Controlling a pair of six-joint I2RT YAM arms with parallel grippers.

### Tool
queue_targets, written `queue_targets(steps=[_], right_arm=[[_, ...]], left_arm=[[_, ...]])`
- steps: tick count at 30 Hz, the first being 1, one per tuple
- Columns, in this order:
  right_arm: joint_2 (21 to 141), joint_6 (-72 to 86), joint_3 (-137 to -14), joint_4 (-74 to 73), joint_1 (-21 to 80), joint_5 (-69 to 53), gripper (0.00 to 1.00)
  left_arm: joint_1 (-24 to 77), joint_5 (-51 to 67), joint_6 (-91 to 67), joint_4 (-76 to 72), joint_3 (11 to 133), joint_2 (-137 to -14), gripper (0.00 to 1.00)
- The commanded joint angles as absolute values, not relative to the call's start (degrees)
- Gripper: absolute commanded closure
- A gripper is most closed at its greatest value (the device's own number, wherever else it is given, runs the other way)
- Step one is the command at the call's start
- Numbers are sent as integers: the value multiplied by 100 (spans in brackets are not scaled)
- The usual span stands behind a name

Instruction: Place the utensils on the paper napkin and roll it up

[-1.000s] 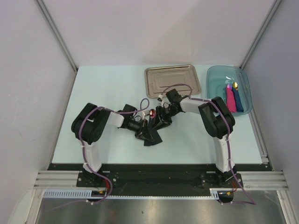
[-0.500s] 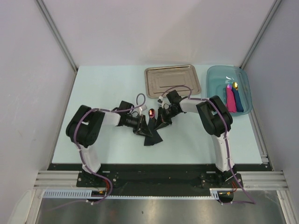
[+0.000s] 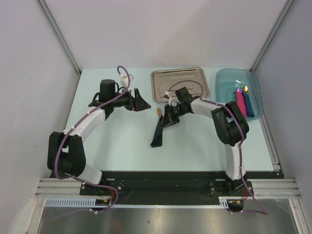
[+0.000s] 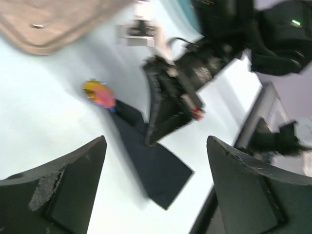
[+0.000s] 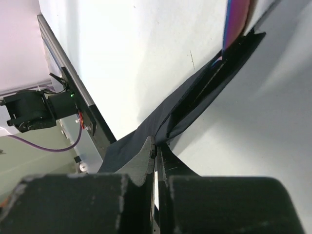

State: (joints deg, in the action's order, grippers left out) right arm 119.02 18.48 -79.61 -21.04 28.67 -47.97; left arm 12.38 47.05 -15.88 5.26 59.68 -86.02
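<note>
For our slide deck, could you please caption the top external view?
Right fingers pinch the part-rolled black napkin, a utensil tip poking out; left fingers stand open near the steel tray.

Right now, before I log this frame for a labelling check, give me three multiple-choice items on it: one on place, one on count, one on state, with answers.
1. The pink roll lies: A in the teal bin at far right; B at far left; C by the arm bases.
2. Rolls in that bin: A one; B two; C four.
3. The right gripper is: A wide open; B shut on the black napkin; C out of view.

Answers:
1. A, the top view shows it inside the bin.
2. B, the pink roll and a dark blue roll lie side by side.
3. B, its wrist view shows the jaws pinched on the sheet.
</note>
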Motion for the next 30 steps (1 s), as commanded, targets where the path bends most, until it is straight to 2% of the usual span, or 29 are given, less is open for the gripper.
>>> queue_targets(steps=[1, 4, 5, 10, 14, 16, 18, 21, 30], right_arm=[[11496, 1582, -8261, -1986, 2839, -4878, 100], [11382, 1494, -8340, -1995, 2830, -4869, 100], [11356, 1477, -8350, -1986, 2839, -4887, 100], [11092, 1354, -8490, -1951, 2839, -5001, 100], [10838, 1266, -8569, -1872, 2856, -5089, 100], [10662, 1213, -8622, -1854, 2865, -5159, 100], [10469, 1117, -8753, -1889, 2892, -5221, 100], [10222, 722, -8999, -2100, 2944, -5273, 100], [8913, -588, -9281, -2610, 3462, -5002, 100]], left_arm=[[1064, 3956, -1345, 686, 6117, -8219, 8], [1020, 3342, -1415, 284, 5968, -7929, 6], [993, 3166, -1511, 81, 5872, -7841, 0], [844, 3023, -1548, -1931, 4827, -6927, 0], [747, 3410, -1222, -1304, 5297, -6987, 0], [476, 4320, -1221, -958, 5484, -7119, 0], [160, 5189, -1684, -1429, 5371, -7058, 0], [27, 5877, -1776, -1731, 5116, -6777, 0], [26, 7215, -1495, -1188, 4606, -5557, 4]])
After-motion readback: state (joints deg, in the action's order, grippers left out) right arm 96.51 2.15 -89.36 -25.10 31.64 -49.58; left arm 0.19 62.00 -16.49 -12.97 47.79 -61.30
